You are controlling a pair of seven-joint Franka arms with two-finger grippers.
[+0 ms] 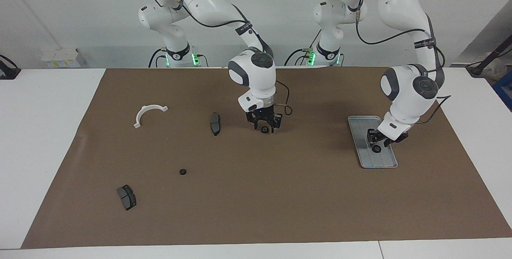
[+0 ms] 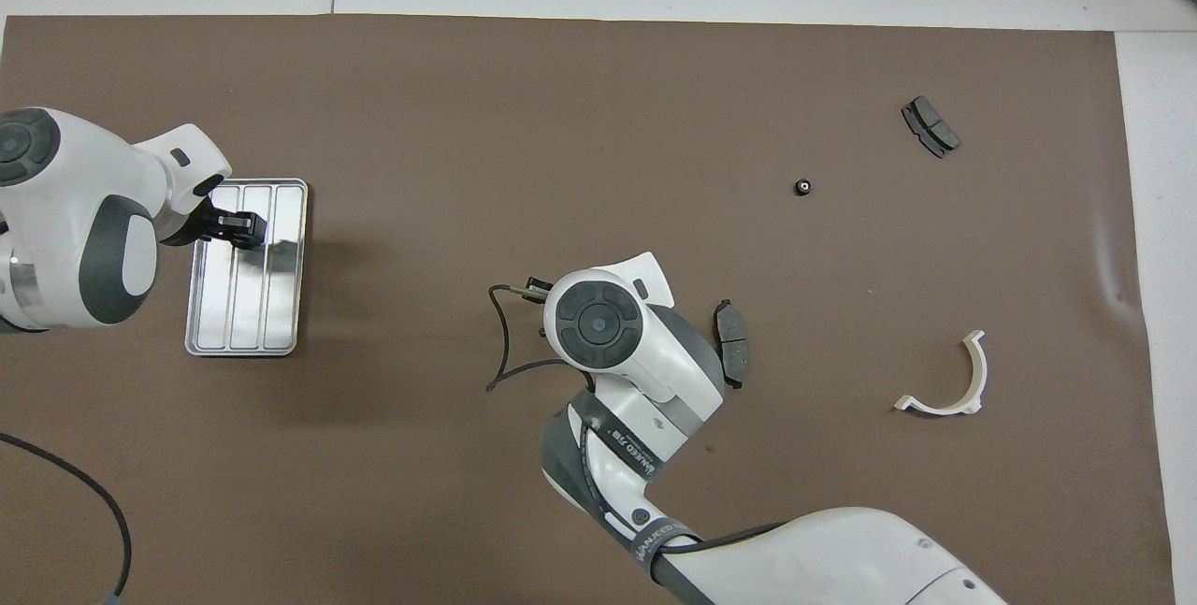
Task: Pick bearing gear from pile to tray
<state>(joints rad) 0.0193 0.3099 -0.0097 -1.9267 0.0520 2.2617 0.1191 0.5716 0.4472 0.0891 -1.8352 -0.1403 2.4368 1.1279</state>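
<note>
My left gripper [image 1: 377,143] hangs open just over the silver tray [image 1: 390,162], and a small black bearing ring [image 1: 376,149] lies on the tray right under its fingertips. In the overhead view the same gripper [image 2: 245,229] sits over the tray [image 2: 245,315]. My right gripper [image 1: 264,125] stands open low over the mat's middle, with a second black ring [image 1: 264,129] on the mat between its fingers. In the overhead view the right arm's hand hides that gripper and ring. A third ring [image 1: 183,171] [image 2: 802,186] lies loose, farther from the robots.
A dark brake pad [image 1: 215,123] [image 2: 731,355] lies beside the right gripper. Another pad [image 1: 127,197] [image 2: 930,126] and a white curved bracket [image 1: 149,114] [image 2: 944,381] lie toward the right arm's end. A brown mat [image 1: 280,203] covers the table.
</note>
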